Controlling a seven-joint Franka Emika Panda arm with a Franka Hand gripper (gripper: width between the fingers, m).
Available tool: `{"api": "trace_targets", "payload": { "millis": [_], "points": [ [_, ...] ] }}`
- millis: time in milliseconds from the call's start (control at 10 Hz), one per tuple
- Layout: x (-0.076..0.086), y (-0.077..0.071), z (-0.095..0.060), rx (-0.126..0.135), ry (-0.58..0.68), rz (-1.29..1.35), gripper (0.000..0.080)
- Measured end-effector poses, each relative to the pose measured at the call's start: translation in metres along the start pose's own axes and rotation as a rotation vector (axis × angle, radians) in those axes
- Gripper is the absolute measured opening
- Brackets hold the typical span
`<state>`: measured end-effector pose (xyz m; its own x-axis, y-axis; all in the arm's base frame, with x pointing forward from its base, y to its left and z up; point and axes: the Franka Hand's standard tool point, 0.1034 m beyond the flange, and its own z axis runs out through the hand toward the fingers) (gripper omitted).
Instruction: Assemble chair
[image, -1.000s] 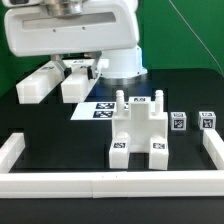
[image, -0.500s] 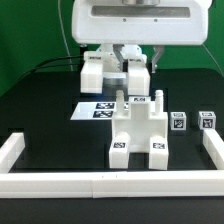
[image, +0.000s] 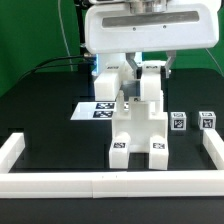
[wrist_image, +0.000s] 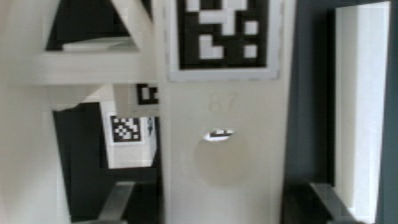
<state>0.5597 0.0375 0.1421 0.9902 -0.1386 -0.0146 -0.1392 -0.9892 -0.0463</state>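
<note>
Exterior view: arm hangs over the middle of the surface (image: 45, 130), carrying a chair part above the base assembly (image: 138, 135).
Held part: X-braced panel (wrist_image: 89, 62) with a square leg (image: 150, 88) down its side; second leg (image: 108, 80) shows toward the exterior view's left.
Jaws: clenched on the square leg; wrist view shows a dark finger on each side of it, below its tag (wrist_image: 228, 35).
Held part position: level, lifted off the surface, underside just above the rear posts of the base assembly; cannot tell if it touches them.
Base assembly: blocky white piece with short posts and two tags on its front, standing on the surface inside the border rails (image: 100, 183).
Loose parts: two small cubes (image: 178, 122) and (image: 207, 120), side by side on the exterior view's right, near the base but apart from it.
Marker board: flat on the surface behind the base (image: 92, 108), partly hidden by it.
Done so far (judged): base stands as one block; panel is picked up and brought over it.
Left (judged): line up panel with base posts, seat it, release; then fit both cubes.
Progress (judged): about midway, main joint not yet made.
Risk (judged): panel is gripped on one side only, so it may tilt while being lowered.
</note>
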Motion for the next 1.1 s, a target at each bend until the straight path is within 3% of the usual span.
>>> {"api": "trace_targets", "payload": {
  "millis": [300, 700, 1100],
  "points": [
    [-0.004, -0.018, 0.004, 0.002, -0.003, -0.018, 0.0284],
    [-0.005, -0.014, 0.007, 0.000, -0.007, -0.024, 0.0284],
    [-0.021, -0.015, 0.014, -0.003, -0.018, -0.053, 0.0284]
  ]
}}
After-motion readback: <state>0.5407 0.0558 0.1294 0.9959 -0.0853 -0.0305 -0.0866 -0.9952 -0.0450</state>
